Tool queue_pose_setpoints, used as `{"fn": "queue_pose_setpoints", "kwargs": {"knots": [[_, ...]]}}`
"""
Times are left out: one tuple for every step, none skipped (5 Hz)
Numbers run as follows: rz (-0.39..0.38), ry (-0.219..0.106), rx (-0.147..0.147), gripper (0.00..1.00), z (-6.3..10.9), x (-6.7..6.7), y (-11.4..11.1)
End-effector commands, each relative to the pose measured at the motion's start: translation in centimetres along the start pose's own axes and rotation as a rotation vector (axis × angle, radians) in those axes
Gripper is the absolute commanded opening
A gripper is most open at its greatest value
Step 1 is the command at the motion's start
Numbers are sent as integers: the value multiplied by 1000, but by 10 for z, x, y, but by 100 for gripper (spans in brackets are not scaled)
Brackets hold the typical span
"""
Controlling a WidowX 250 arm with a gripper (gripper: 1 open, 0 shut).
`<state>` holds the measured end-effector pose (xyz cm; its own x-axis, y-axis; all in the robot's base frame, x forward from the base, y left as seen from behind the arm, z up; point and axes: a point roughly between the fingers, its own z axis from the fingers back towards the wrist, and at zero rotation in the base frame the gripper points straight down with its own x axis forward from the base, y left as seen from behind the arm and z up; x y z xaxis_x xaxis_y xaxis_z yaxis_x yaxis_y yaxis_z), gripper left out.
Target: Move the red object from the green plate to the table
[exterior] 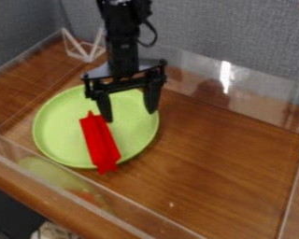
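Note:
A bright red elongated block, the red object [98, 142], lies on the green plate [61, 121], its near end reaching over the plate's front rim. The plate rests on the reddish-brown wooden table [215, 163]. My gripper [128, 104] points down over the plate's right half, just above and to the right of the block's far end. Its two black fingers [105, 103] stand wide apart with nothing between them. It does not touch the block.
Clear acrylic walls [139, 219] edge the table on all sides. A white wire-frame object [79, 44] sits at the back left corner. Grey fabric forms the backdrop behind the arm.

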<state>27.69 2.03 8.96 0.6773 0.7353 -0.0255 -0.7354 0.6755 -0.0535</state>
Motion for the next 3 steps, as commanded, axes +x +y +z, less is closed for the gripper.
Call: {"fn": "queue_pose_setpoints", "kwargs": {"knots": [[8,-42,-49,100,19,-4,-7],[25,-38,-47,100,17,-4,-7],[67,-39,-45,100,24,2,-2]]}}
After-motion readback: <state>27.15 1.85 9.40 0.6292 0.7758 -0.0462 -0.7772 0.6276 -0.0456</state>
